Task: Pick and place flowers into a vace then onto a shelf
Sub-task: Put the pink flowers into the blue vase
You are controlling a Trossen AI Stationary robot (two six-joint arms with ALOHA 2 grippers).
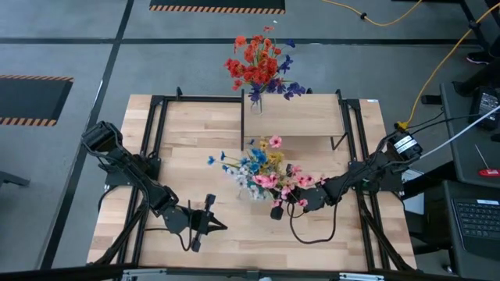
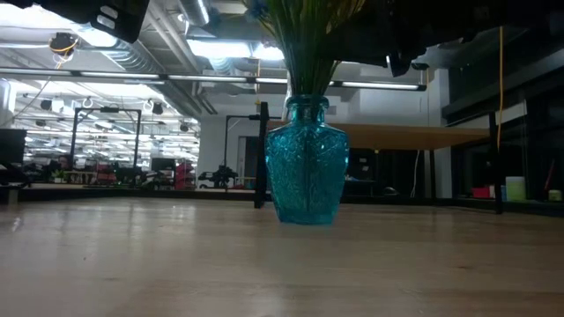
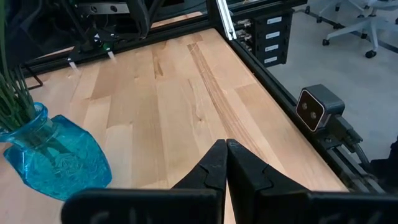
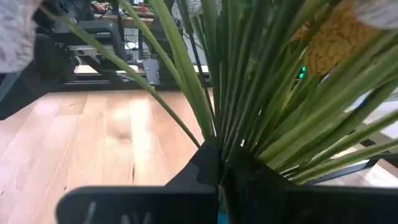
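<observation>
Closest to me, the left gripper (image 1: 209, 224) waits low over the counter (image 1: 195, 140), off to one side of the blue vase (image 2: 306, 160), with its jaws pressed together on nothing. The blue vase stands on the counter near the middle, and it is full of pink, yellow, blue and white flowers (image 1: 262, 170). The right gripper (image 1: 276, 209) is right up against that bunch, and its jaws look clenched around the green stems just above the vase's mouth. So I think the putting-in part is mostly done here. Farther back from the vase is the shelf (image 1: 301, 115), where a second bunch of red and blue flowers (image 1: 260, 64) already stands in a clear vase. The blue vase has not yet gone up beside it.
</observation>
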